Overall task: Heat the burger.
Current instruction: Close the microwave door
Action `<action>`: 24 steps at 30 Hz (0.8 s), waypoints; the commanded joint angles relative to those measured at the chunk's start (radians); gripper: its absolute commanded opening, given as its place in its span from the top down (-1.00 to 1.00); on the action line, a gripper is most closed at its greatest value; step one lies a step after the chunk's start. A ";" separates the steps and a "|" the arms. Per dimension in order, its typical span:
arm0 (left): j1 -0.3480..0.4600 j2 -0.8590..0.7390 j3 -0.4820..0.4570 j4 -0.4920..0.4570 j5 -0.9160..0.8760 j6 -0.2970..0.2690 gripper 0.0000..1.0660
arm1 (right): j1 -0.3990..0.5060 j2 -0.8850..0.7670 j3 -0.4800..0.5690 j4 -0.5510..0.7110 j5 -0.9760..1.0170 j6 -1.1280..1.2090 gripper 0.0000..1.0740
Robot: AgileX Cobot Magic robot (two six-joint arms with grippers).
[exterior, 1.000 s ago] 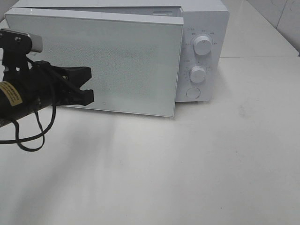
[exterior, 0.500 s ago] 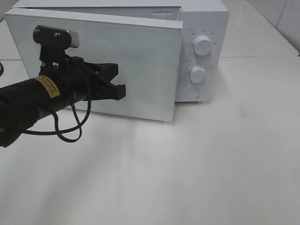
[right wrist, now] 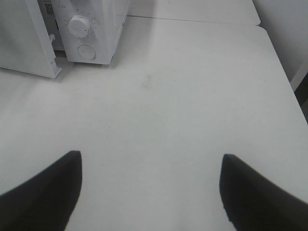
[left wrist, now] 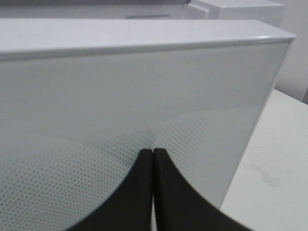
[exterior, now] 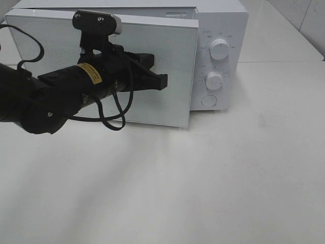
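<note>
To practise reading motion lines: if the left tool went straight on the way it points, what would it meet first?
The left tool, shut, would likely meet the microwave door first; the gap is unclear.

Microwave (exterior: 226, 28) at table (exterior: 213, 183) rear; L pincer (exterior: 162, 80) before its door (exterior: 175, 51).

The burger does not show in any view. The white microwave (exterior: 226, 20) on the worktop (exterior: 228, 178) has its glass door (exterior: 172, 104) a little ajar, and this door hides the whole cavity behind it.
</note>
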 commanded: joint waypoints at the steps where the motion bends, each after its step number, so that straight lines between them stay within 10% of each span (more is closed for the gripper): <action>1: -0.008 0.016 -0.071 -0.054 0.052 0.036 1.00 | -0.005 -0.026 0.001 0.000 -0.014 -0.013 -0.42; 17: -0.008 0.104 -0.256 -0.155 0.134 0.062 1.00 | -0.005 -0.026 0.001 0.000 -0.014 -0.013 -0.42; 24: -0.008 0.149 -0.342 -0.331 0.143 0.251 1.00 | -0.005 -0.026 0.001 0.000 -0.014 -0.013 -0.42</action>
